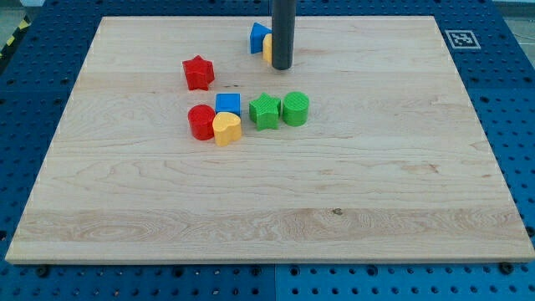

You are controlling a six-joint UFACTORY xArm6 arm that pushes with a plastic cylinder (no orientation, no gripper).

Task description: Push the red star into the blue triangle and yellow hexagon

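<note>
Board (276, 209) of pale wood filling the view, bare across its whole lower half, laid on a blue perforated bench (518, 100). Farther up, a cluster: yellow heart-like block (226, 129) nearest, touching red cylinder (201, 122) on the view's left, blue cube (227, 104) tucked just behind both. Just to the view's right, green star (264, 111) pressed against green cylinder (295, 109). Beyond the cluster and up to the view's left, red star (198, 73), standing alone, apart from everything. Farther still, near the top edge, my tip (282, 68) planted on the wood, no jaws to open or close, holding nothing, just a plain dark rod. Right behind it, yellow hexagon (267, 48) mostly hidden by the rod, seemingly touching it, with blue triangle (259, 38) against the hexagon's left side. Red star well to the view's left of my tip and slightly nearer, clear gap between. Top right corner, black-and-white marker tag (461, 38) on the bench.
</note>
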